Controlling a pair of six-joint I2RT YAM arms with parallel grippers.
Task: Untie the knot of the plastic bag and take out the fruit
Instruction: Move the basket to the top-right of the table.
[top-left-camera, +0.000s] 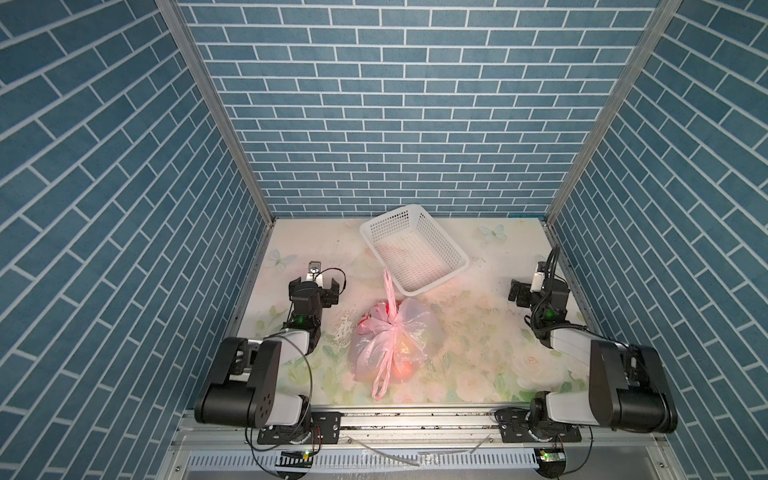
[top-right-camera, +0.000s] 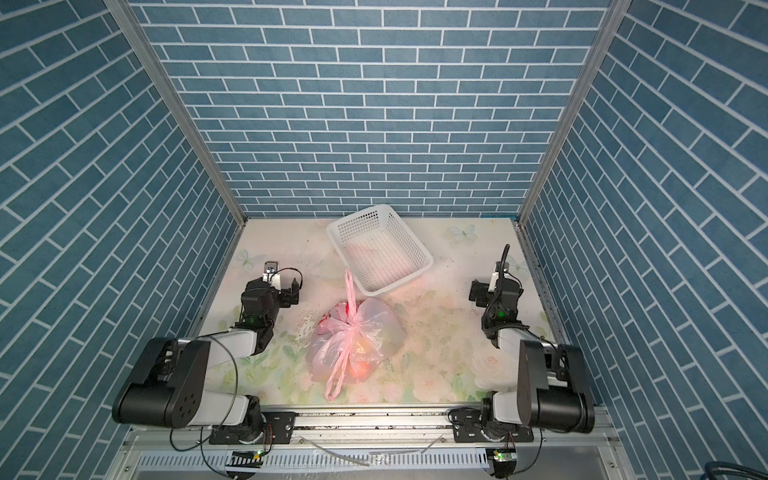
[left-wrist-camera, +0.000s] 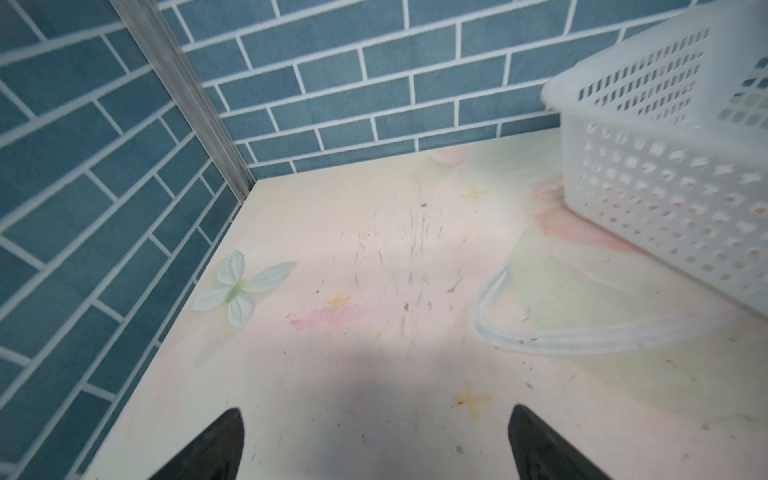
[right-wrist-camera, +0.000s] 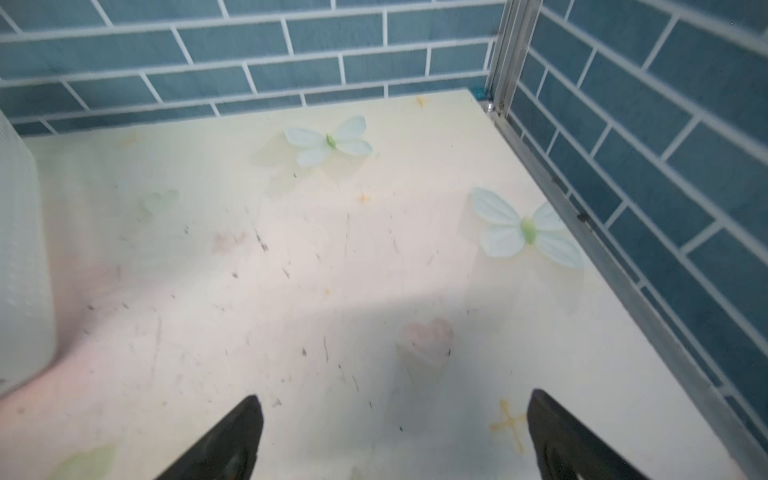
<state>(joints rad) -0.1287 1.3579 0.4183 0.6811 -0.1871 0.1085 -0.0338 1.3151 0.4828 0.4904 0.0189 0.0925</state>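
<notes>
The pale pink plastic bag lies in the middle of the floral table, between the two arms. Its knot sits on top, tied. One handle loop points toward the basket, the other toward the front edge. Orange-red fruit glows through the film. My left gripper hangs open over bare table left of the bag. My right gripper is open at the far right, holding nothing. Neither wrist view shows the bag.
A white perforated basket stands skewed behind the bag, near the back wall, with nothing in it. Blue brick-pattern walls close in the table on three sides. A metal rail runs along the front edge.
</notes>
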